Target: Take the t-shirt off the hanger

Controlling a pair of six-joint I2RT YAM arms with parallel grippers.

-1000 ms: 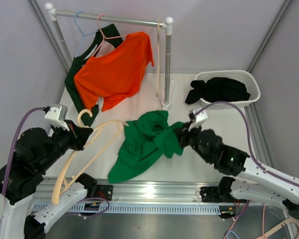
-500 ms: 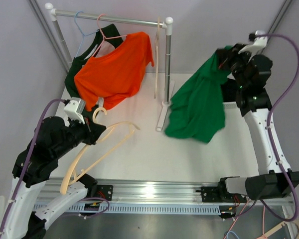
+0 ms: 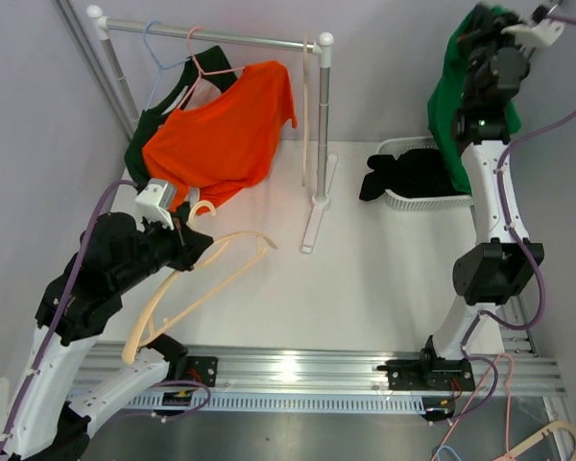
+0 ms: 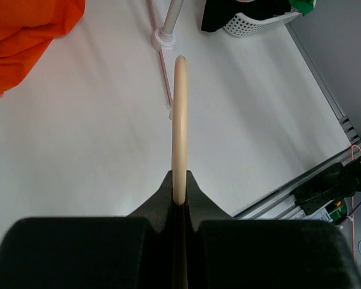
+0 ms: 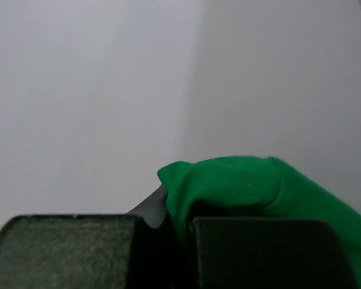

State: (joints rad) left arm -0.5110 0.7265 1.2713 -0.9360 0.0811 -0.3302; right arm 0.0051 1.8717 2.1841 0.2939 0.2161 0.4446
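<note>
Left gripper (image 4: 179,192), at the near left, is clamped tight on a cream plastic hanger (image 4: 180,120) angled above the white table (image 3: 365,279). Farther right, a white mesh basket (image 3: 413,202) holds a black garment (image 3: 403,171). Above it at the far right, the raised right gripper (image 5: 179,226) pinches the green t-shirt (image 3: 446,106), well apart from the hanger.

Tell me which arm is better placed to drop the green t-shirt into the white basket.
Right. The right gripper is shut on the green t-shirt, which hangs above the white basket. The left gripper is shut on the bare cream hanger, across the table from it.
</note>
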